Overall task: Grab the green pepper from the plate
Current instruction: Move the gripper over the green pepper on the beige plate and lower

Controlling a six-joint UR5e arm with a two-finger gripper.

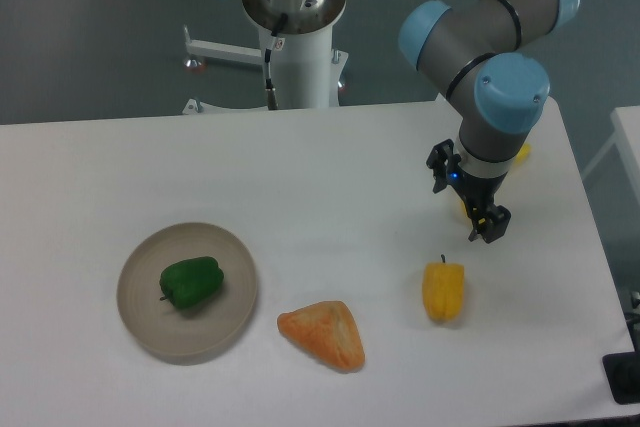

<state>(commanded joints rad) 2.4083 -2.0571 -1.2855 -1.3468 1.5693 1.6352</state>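
The green pepper (pixel 191 281) lies sideways on the plate (pixel 150 332), stem pointing left; the claw is wide open.

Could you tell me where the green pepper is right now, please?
The green pepper lies on the plate at the table's lower left in the camera view, left of the orange wedge.

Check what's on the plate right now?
Only the green pepper lies on the plate, left of center, on its side. The dish surface under it is covered. The tool is far off to the right, above the table.
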